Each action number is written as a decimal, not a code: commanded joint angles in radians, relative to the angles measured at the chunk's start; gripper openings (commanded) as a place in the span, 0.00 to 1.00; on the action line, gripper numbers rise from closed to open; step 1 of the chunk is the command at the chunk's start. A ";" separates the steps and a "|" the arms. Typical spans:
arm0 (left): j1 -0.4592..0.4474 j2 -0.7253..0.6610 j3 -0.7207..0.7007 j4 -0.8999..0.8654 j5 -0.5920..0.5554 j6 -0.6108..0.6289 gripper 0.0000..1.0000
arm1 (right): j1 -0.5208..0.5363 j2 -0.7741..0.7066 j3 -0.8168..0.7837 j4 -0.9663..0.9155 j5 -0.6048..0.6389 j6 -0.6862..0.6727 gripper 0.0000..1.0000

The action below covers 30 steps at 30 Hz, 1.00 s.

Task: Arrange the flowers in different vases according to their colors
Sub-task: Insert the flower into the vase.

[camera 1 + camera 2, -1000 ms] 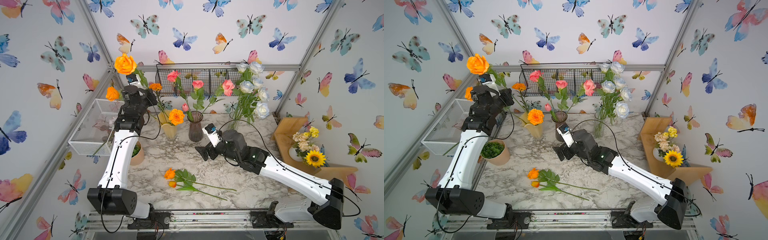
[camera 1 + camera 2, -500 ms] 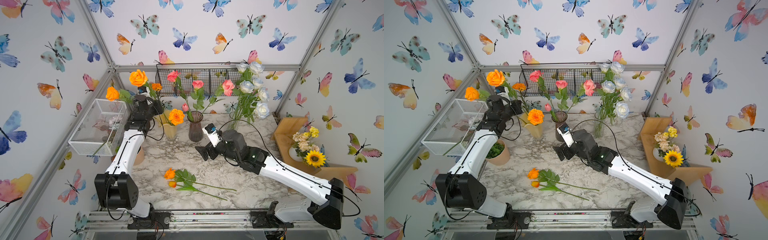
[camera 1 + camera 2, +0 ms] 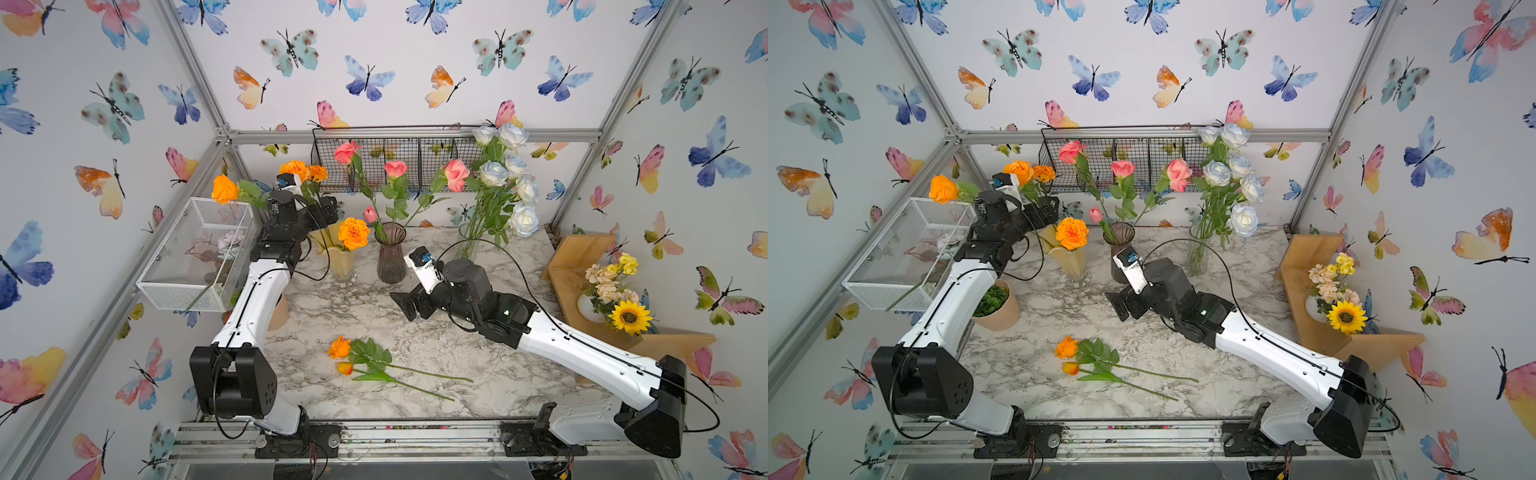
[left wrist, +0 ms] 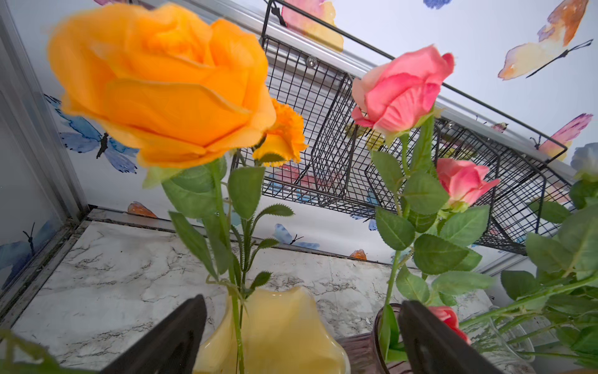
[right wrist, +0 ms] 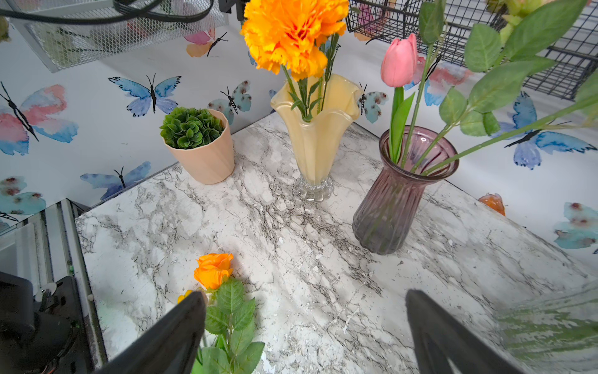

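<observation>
My left gripper [image 3: 320,212] stands open over the creamy yellow vase [image 3: 340,259], its fingers apart on either side of the rim [image 4: 275,323]. An orange rose [image 4: 161,84] stands free in that vase beside orange marigolds [image 3: 353,233]. Pink roses and a pink tulip [image 5: 399,60] fill the purple vase [image 3: 390,259]. White-blue roses [image 3: 494,172] stand in the clear vase [image 3: 467,245]. An orange rose [image 3: 340,347] and an orange tulip [image 3: 345,368] lie on the marble table. My right gripper [image 3: 409,305] hovers open above the table, holding nothing.
A white mesh basket [image 3: 195,249] hangs on the left wall and a black wire basket [image 3: 395,166] on the back wall. The succulent pot [image 3: 996,307] sits by my left arm. A wooden shelf [image 3: 582,266] with a sunflower bouquet [image 3: 629,318] stands at the right.
My left arm came down and forward, lowering the orange rose into the yellow vase, then its jaws opened and let go of it. The right arm has not moved.
</observation>
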 commanded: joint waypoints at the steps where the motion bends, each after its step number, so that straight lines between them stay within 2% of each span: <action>1: 0.001 -0.078 -0.019 0.025 0.043 -0.037 0.99 | 0.006 -0.013 0.024 -0.027 0.034 -0.001 0.99; 4: 0.001 -0.115 -0.038 0.027 0.061 -0.057 0.99 | 0.002 -0.005 0.037 -0.070 0.044 0.024 0.98; 11: -0.005 -0.253 -0.126 0.012 0.063 -0.085 0.99 | -0.010 0.037 0.008 -0.180 -0.078 0.029 0.98; 16: -0.005 -0.374 -0.210 -0.036 0.043 -0.078 0.99 | -0.010 0.062 -0.018 -0.245 -0.211 0.056 0.94; 21: -0.003 -0.516 -0.313 -0.088 0.022 -0.070 0.99 | -0.010 0.147 -0.024 -0.370 -0.306 0.039 0.86; 24: -0.003 -0.596 -0.364 -0.131 0.000 -0.053 0.99 | -0.008 0.202 -0.034 -0.425 -0.302 0.023 0.83; 30: -0.004 -0.690 -0.426 -0.252 -0.015 -0.021 0.99 | 0.015 0.284 -0.078 -0.416 -0.210 0.000 0.75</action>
